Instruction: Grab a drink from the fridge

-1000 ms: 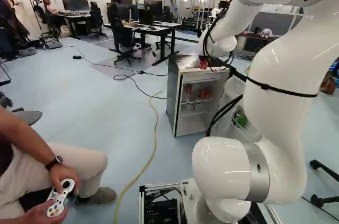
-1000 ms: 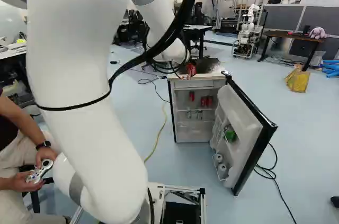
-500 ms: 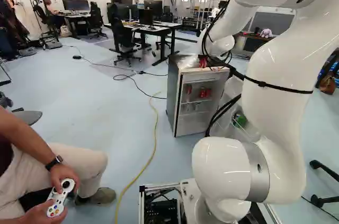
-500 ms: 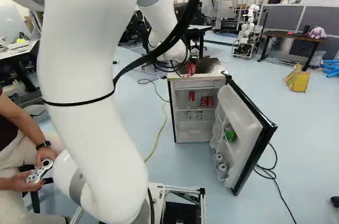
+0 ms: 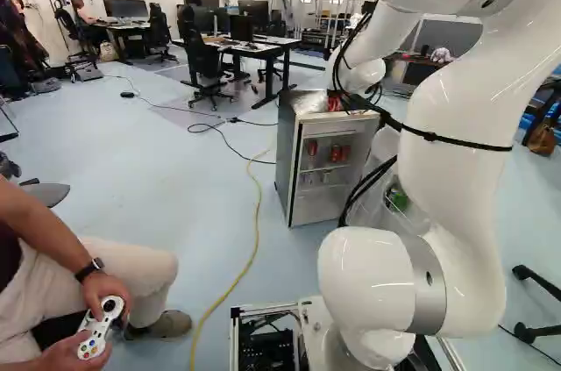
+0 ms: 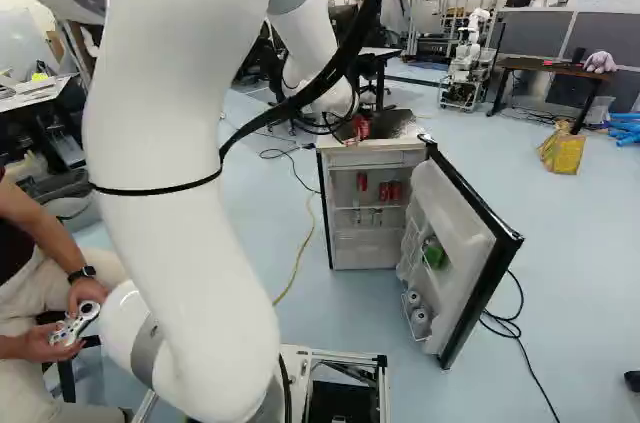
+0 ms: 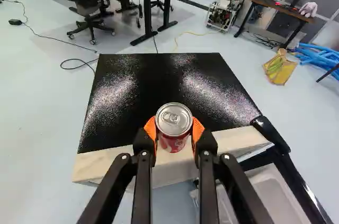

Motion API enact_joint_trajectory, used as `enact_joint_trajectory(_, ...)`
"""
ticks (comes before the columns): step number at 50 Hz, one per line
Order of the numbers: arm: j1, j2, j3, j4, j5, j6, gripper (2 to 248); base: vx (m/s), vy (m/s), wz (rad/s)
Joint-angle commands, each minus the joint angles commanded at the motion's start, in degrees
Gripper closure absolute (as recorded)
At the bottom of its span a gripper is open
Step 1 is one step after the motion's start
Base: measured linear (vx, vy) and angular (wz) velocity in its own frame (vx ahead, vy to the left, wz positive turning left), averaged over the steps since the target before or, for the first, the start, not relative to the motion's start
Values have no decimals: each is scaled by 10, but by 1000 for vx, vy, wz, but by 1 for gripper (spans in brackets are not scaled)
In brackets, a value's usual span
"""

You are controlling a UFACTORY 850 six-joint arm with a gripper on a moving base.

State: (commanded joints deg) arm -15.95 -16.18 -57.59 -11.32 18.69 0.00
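Note:
In the right base view my gripper (image 6: 354, 133) is partly hidden by cables at the front of the fridge top. My gripper (image 7: 174, 135) is shut on a red can (image 7: 173, 127), an orange pad on each side of it. The upright can is over the pale front edge of the fridge's black top (image 7: 164, 83); whether it touches there I cannot tell. Below, the fridge (image 6: 375, 157) stands open, with red cans (image 6: 390, 190) on its upper shelf. Its door (image 6: 462, 233), swung out to the right, holds a green item (image 6: 435, 255) and silver-topped cans (image 6: 416, 308).
A person's hands hold a controller (image 5: 101, 327) beside the base, at the left of the left base view. Yellow cable (image 5: 254, 248) runs along the floor left of the fridge. Desks (image 5: 254, 48) and chairs stand beyond. Another robot (image 6: 468, 63) is at the back.
My arm's large bent links have shifted left in the left base view and right in the right base view. The held can stays nearly in place at the fridge top. The base has not moved.

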Motion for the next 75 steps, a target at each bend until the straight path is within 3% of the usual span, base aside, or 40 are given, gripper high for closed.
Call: enact_joint_trajectory(75,8,-49,-59,0,-27,0,163,0,0,0)
